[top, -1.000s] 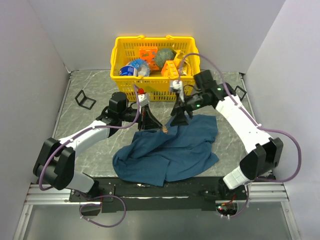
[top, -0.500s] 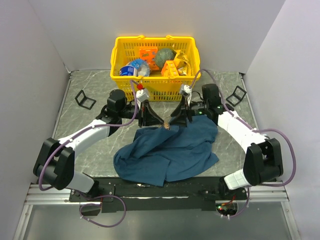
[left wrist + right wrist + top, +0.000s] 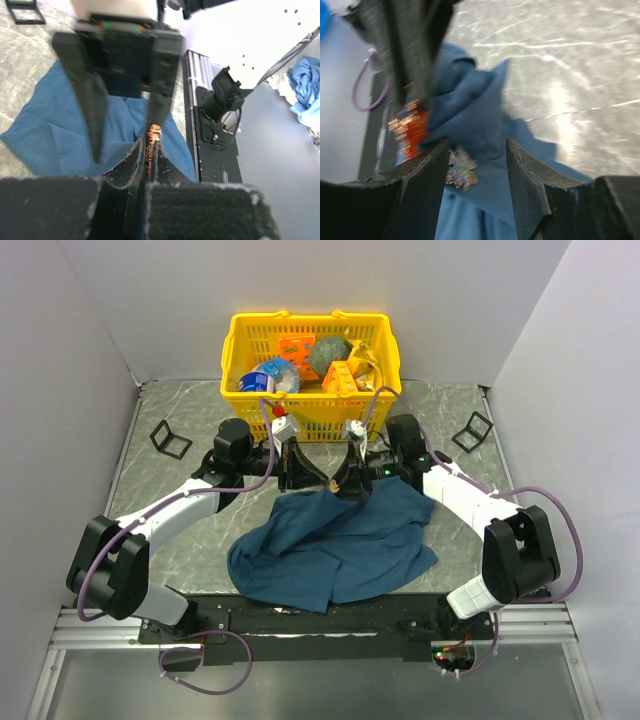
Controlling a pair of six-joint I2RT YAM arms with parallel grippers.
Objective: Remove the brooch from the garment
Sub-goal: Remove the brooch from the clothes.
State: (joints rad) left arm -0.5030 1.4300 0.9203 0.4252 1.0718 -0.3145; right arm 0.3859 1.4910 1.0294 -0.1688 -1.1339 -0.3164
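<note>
The blue garment (image 3: 335, 540) lies crumpled on the table, with one fold lifted at its far edge. The tiny orange-red brooch (image 3: 330, 484) is held above that fold. My left gripper (image 3: 314, 478) is shut on the brooch (image 3: 152, 143), which shows as a sliver between its fingertips. My right gripper (image 3: 346, 481) is open, facing the left one, with its jaws on either side of the raised blue fold (image 3: 470, 115). In the right wrist view the brooch (image 3: 411, 132) is blurred, just left of the right gripper (image 3: 477, 145), with a glittery piece (image 3: 461, 170) under it.
A yellow basket (image 3: 312, 420) with several items stands just behind both grippers. Two small black stands (image 3: 171, 439) (image 3: 472, 430) sit at the far left and far right of the table. White walls close in on both sides.
My right gripper has swung left and closed in on the left gripper at the raised fold. The left gripper has kept its hold and barely moved.
</note>
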